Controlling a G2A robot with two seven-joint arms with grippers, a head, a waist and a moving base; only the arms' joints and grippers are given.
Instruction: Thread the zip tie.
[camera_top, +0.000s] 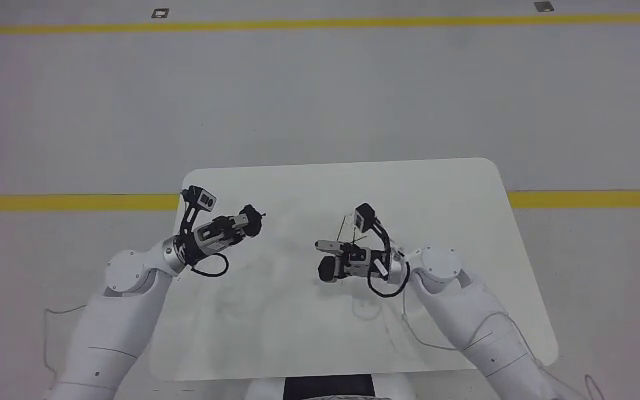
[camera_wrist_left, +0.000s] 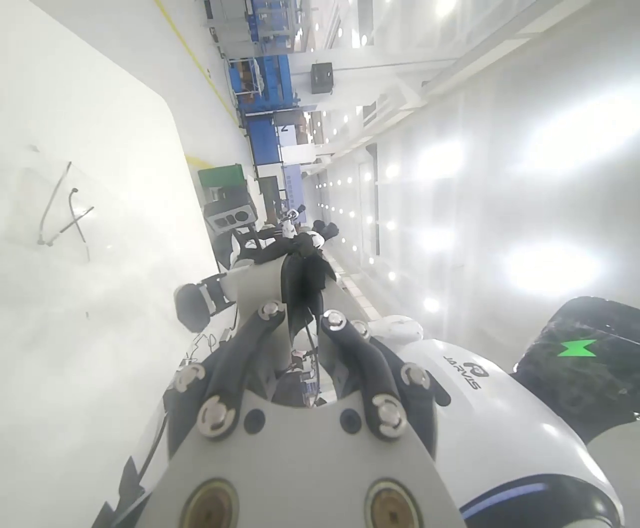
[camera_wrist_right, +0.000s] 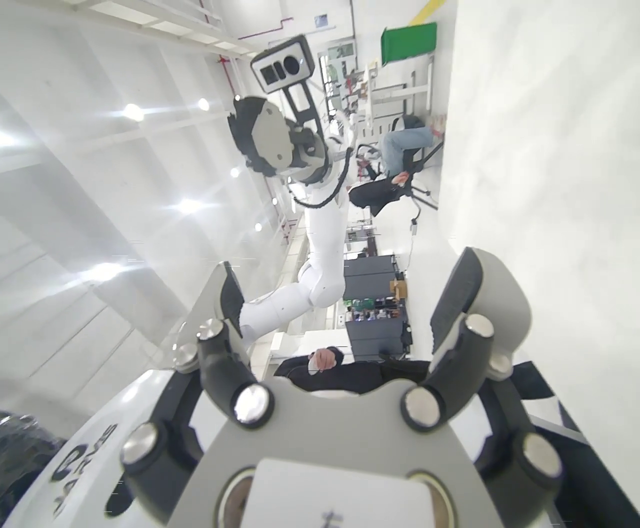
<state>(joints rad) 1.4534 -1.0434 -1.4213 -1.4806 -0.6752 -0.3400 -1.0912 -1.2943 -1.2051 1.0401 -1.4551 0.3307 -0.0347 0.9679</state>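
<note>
**A:** Where is the zip tie?

**B:** The thin grey plastic zip tie (camera_wrist_left: 54, 207) lies flat on the white, round-cornered table (camera_top: 450, 200). In the left wrist view it shows as a few slim curved strips crossing one another. I cannot tell whether that is one tie or several.

**A:** Is either arm touching it?

**B:** No. It lies apart from both grippers, and is nearer the right one than the left.

**A:** How does the left gripper stand?

**B:** The left gripper (camera_top: 253, 218) hangs above the table's left half and points towards the middle. Its jaws are together, and in its own wrist view (camera_wrist_left: 301, 257) the dark tips meet in a ragged black point. I cannot make out anything pinched between them.

**A:** And the right?

**B:** The right gripper (camera_top: 323, 256) is above the middle of the table, facing the left one with bare tabletop between them. Its jaws are wide apart. The right wrist view (camera_wrist_right: 345, 280) shows both black fingertips (camera_wrist_right: 457, 295) with nothing held in the gap.

**A:** So the tie is loose?

**B:** Yes, it rests on the tabletop and is not yet threaded.
</note>
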